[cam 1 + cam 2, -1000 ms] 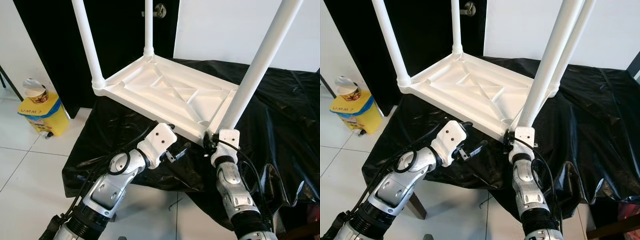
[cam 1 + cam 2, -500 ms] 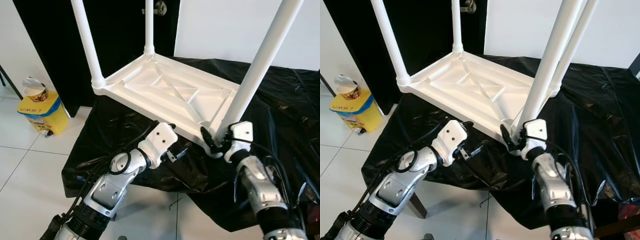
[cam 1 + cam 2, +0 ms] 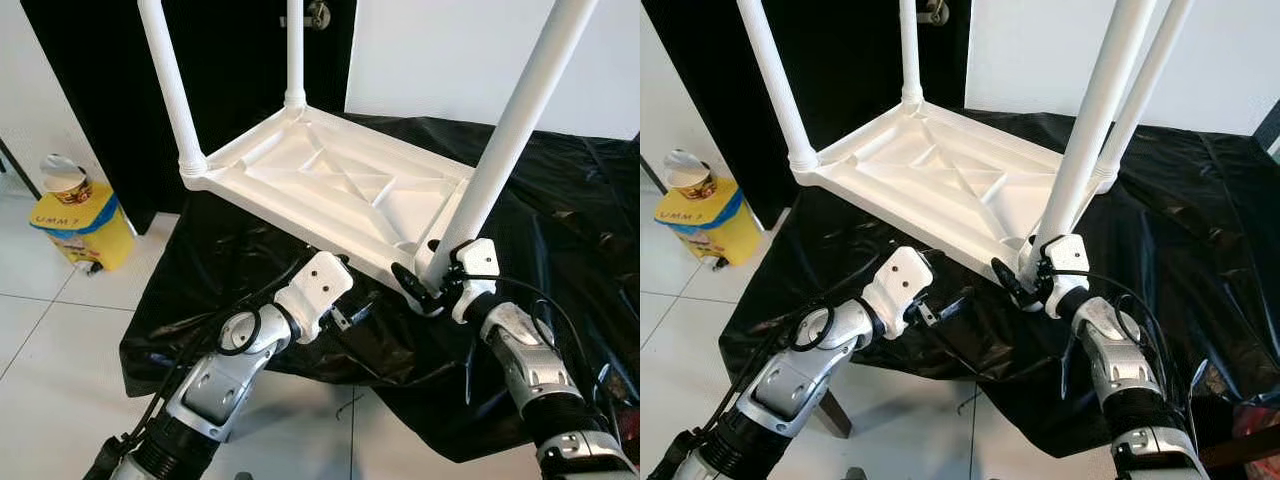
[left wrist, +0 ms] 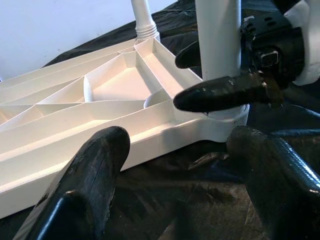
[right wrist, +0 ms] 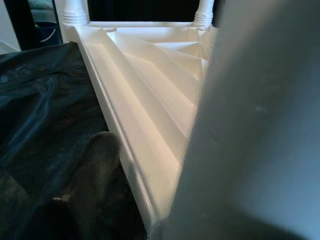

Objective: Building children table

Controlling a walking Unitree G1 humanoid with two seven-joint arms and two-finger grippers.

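A white children's table (image 3: 330, 190) lies upside down on a surface draped in a black plastic sheet (image 3: 570, 210), its legs pointing up. My right gripper (image 3: 425, 272) reaches in from the right at the foot of the near right leg (image 3: 505, 140). One finger (image 4: 220, 92) crosses the leg's collar in front and the other sits behind it, but it is still open around that leg. My left gripper (image 3: 352, 312) hovers open just before the tabletop's near edge, its fingers (image 4: 95, 170) spread, holding nothing. Far legs (image 3: 165, 80) stand at the back.
A yellow bin (image 3: 75, 220) with a cup on top sits on the white tiled floor at the left. A black door with a handle (image 3: 318, 14) stands behind the table. The draped surface's front edge drops off right below both wrists.
My right wrist has swung from below the leg's foot round to its right side, fingers now pointing left around the leg. The left gripper has barely moved.
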